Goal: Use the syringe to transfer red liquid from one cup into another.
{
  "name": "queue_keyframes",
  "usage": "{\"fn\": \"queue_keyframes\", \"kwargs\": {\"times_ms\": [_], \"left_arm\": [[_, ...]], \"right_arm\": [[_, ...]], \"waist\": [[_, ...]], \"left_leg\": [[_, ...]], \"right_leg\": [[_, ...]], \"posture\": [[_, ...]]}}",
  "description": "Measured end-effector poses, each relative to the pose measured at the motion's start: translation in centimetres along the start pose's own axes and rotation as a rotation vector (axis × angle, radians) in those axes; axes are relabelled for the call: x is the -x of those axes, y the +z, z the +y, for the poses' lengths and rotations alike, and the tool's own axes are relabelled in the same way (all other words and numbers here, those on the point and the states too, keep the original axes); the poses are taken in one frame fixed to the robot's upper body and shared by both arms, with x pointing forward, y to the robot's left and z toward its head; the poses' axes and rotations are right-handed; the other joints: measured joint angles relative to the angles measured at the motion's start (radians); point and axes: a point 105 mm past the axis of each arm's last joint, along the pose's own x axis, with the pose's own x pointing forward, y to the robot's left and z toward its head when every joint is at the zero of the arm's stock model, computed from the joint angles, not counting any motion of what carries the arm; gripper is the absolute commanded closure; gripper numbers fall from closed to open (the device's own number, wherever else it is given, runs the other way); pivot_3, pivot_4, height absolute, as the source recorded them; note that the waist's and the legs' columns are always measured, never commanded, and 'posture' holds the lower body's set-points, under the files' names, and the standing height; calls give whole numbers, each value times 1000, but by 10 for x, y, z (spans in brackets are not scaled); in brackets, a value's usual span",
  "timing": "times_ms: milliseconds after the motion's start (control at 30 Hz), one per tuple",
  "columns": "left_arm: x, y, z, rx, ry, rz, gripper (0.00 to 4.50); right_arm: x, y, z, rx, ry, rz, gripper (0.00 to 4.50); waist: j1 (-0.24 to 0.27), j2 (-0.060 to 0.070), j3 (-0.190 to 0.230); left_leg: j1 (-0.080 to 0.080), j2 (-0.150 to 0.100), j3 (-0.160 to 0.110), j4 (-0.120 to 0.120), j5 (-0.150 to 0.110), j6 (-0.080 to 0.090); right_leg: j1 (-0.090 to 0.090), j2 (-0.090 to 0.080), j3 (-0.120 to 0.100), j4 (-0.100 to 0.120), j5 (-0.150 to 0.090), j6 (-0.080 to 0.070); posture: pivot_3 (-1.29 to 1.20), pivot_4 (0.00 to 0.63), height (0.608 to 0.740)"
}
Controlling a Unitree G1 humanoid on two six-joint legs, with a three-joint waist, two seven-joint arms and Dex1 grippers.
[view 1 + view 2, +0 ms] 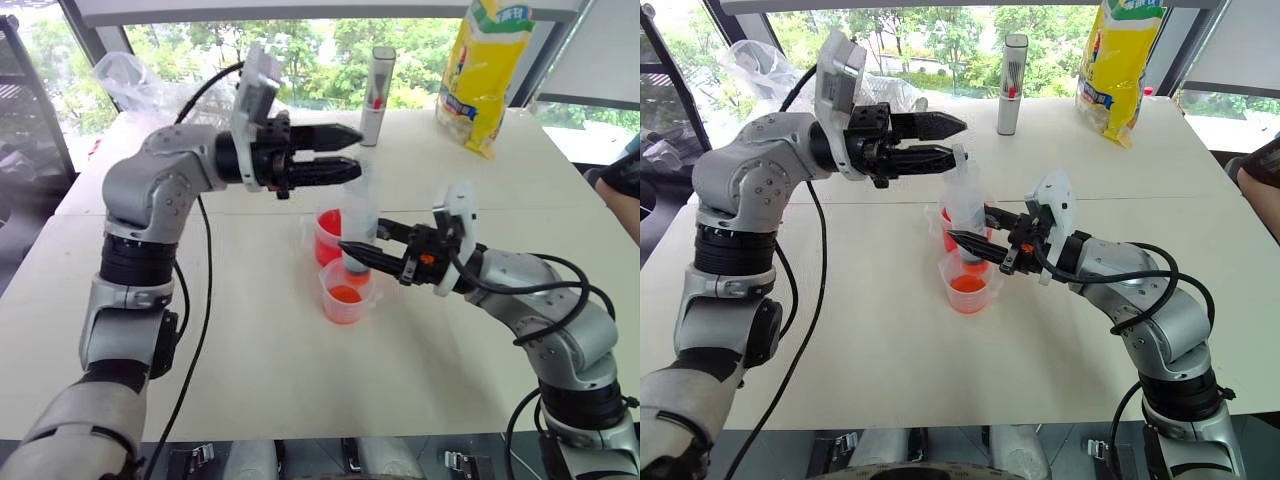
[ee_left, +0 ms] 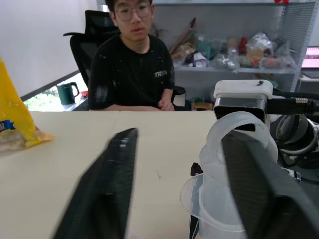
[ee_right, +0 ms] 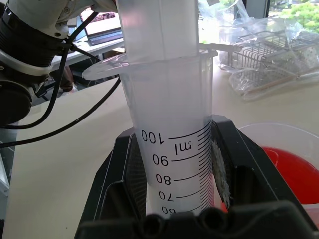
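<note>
You are looking at a pale beige table [image 1: 300, 400] standing before tall windows with green trees behind. From the left, the left gripper [image 1: 958, 140] is pointing across at the top of the large clear plastic syringe [image 1: 966, 205]; its two black fingers are standing partly apart around the plunger's ring top, one finger just beside it, and you cannot tell whether they are pressing it. The left wrist view is giving you a seated person in a black shirt [image 2: 130, 64] across the table. The syringe is standing upright over the smaller clear flared cup [image 1: 346, 295], which is holding red liquid [image 1: 344, 294]; the taller clear measuring cup [image 1: 326, 236] is standing just behind, also red inside. The right gripper [image 1: 352, 250] is clamping the barrel, and its wrist view is showing the printed scale. Farther right, a grey upright tube [image 1: 378, 95] and a yellow bag [image 1: 485, 70] are sitting near the far edge; the near tabletop is lying open.
</note>
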Motion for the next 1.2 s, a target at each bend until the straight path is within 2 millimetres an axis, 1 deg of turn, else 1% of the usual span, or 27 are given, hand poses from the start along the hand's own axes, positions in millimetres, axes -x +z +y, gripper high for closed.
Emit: {"fn": "queue_keyframes", "kwargs": {"times_ms": [67, 100, 500, 1200], "left_arm": [[-2, -2, -2, 4, -20, 3, 4290], [-4, -2, -3, 6, -26, 4, 4405], [-4, -4, -6, 20, -52, 15, 4405], [-1, -11, -11, 23, -61, 48, 4405]], "right_arm": [[0, -1, -3, -6, -12, 3, 3110], [0, -2, -3, -9, -15, 5, 3110], [0, -3, -2, -24, -1, 9, 3110], [-4, 7, 1, -55, 48, 8, 3110]], "waist": [[0, 0, 0], [0, 0, 0], [-1, 0, 0], [-1, 0, 0]], "left_leg": [[0, 0, 0, 0, 0, 0], [0, 0, 0, 0, 0, 0], [0, 0, 0, 0, 0, 0], [0, 0, 0, 0, 0, 0]], "right_leg": [[0, 0, 0, 0, 0, 0], [0, 0, 0, 0, 0, 0], [0, 0, 0, 0, 0, 0], [0, 0, 0, 0, 0, 0]], "posture": [[0, 150, 740], [0, 150, 740], [0, 150, 740], [0, 150, 740]]}}
